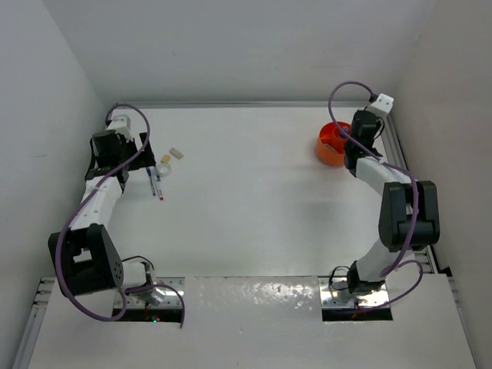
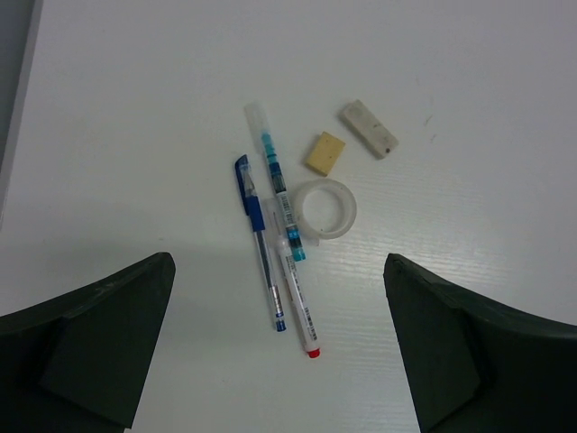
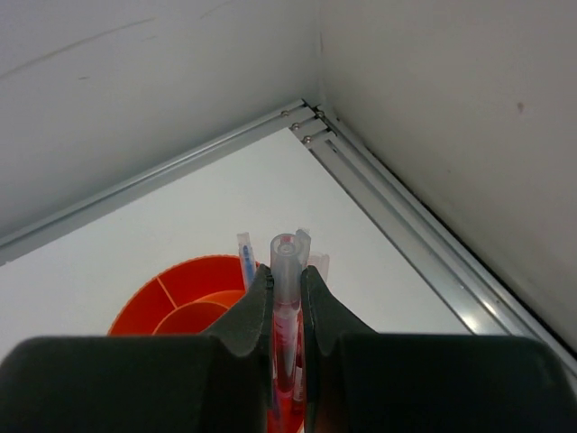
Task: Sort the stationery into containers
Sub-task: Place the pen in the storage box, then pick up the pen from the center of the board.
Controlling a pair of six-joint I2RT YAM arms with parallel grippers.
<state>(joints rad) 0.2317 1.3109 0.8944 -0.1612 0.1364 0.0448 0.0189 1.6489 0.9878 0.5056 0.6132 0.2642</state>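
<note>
Hand on the right [image 3: 286,275] is clamped tight on a red pen [image 3: 285,257], pen pointing up over the orange tub [image 3: 171,293], which sits around 2 o'clock on the counter [image 1: 254,200] with a few other pens [image 3: 245,257] stuck in it. Left hand [image 2: 278,262] is spread wide with nothing in it, hovering at 10 o'clock over a blue pen [image 2: 261,244], two whitish pens [image 2: 296,293], tape ring [image 2: 325,209] and beige block [image 2: 325,153].

I think this is a robot test cell in a laboratory. The white bench [image 1: 254,200] is closed in by plain white walls [image 1: 231,46] on three sides, and aluminium rails [image 1: 261,104] run along its edges. The left arm [image 1: 104,192] and the right arm [image 1: 384,181] stand on metal plates [image 1: 346,296] at the near edge, with purple cables [image 1: 73,223] hanging loose along them.
</note>
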